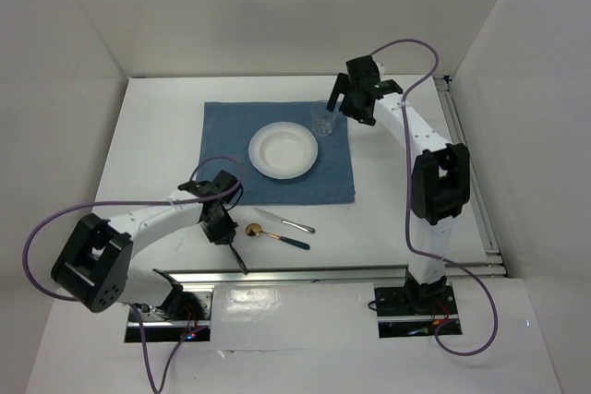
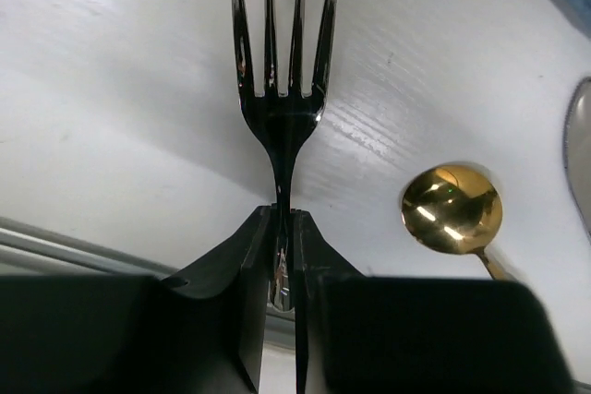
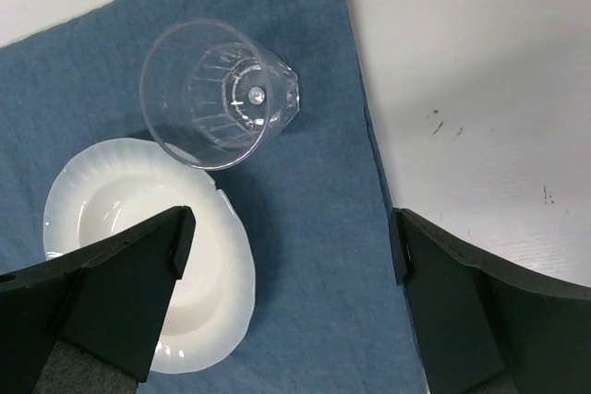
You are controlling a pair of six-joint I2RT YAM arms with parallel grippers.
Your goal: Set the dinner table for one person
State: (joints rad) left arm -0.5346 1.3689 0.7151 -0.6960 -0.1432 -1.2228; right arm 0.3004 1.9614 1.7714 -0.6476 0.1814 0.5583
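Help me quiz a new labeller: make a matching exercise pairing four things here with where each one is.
Things:
1 fork
2 glass
3 spoon
4 plate

Places:
A middle of the placemat
B clamped in the left gripper
C bare dinner table, in front of the placemat
D placemat's far right corner

Pairs: 1-B, 2-D, 3-C, 4-A

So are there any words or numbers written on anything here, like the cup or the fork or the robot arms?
No, there is nothing to read in any view.
The clear glass, white plate, blue cloth, fork, gold spoon and knife are all plain.
The left arm and right arm show no label, brand or number that I can make out.
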